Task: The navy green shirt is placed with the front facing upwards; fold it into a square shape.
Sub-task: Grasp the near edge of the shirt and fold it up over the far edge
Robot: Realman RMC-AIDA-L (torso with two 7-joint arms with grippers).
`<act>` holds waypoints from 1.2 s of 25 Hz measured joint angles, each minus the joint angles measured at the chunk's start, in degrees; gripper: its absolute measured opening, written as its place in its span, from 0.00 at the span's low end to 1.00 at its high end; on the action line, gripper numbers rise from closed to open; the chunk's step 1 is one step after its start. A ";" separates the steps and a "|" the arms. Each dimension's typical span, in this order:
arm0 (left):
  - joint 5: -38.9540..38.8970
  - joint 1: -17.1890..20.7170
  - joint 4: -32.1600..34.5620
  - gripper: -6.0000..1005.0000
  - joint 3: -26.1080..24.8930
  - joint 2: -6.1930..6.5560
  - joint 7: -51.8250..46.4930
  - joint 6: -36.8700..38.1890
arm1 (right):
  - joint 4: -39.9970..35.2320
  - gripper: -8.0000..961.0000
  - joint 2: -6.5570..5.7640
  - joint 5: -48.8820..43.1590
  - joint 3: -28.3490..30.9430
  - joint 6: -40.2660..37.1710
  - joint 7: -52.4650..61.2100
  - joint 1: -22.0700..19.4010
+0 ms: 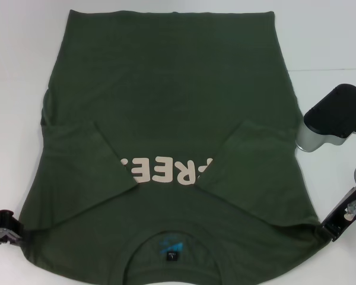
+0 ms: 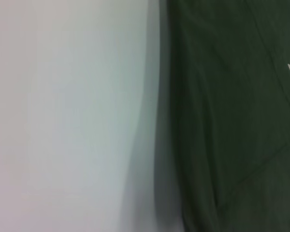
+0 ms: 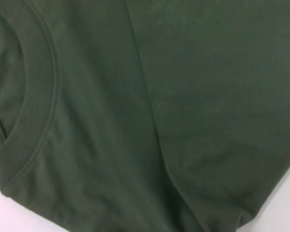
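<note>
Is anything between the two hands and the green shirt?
Nothing visible. The left hand and right hand sit right at opposite shoulder edges of the navy green shirt, with only bare table nearby.

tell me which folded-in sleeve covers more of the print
The right sleeve: its cuff hides much of the print's F, while the left sleeve only overlaps the print's edge.

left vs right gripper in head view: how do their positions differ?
The left gripper sits at the shirt's left shoulder edge, with little of its arm in frame. The right gripper sits at the opposite shoulder edge, its silver and black arm rising beside the shirt. Both are at the collar end, level with each other, on the white table.
</note>
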 joint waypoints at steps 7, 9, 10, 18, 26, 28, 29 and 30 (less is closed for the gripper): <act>-0.14 -0.04 0.00 0.07 0.07 0.00 1.01 -0.70 | -0.11 0.05 -0.03 1.28 0.85 0.18 -0.47 -0.50; -0.99 0.11 -0.30 0.03 -0.27 -0.05 3.50 -1.19 | -0.12 0.05 -0.06 2.21 2.71 0.45 -1.75 -0.90; -1.41 0.25 -0.45 0.03 -0.57 -0.07 4.69 -1.42 | -0.07 0.05 -0.06 2.99 4.33 0.64 -2.80 -1.28; -6.99 1.72 -8.17 0.04 -12.55 0.81 26.44 -2.01 | 4.53 0.05 -0.17 15.84 23.44 3.11 -18.14 -7.43; -10.93 4.47 -10.98 0.04 -15.38 -0.01 43.19 -4.30 | 22.61 0.05 -0.34 31.58 42.85 3.06 -45.70 -12.07; -13.10 5.29 -11.57 0.03 -15.48 -0.29 46.65 -4.85 | 26.83 0.05 -0.29 32.87 46.15 2.93 -51.94 -12.74; -14.12 5.59 -11.97 0.03 -15.49 -0.36 48.40 -4.70 | 28.55 0.05 -0.25 33.14 47.57 2.91 -54.74 -13.01; -14.40 5.68 -12.13 0.03 -15.48 -0.35 49.17 -4.20 | 30.06 0.05 -0.22 33.20 48.71 2.90 -57.28 -13.25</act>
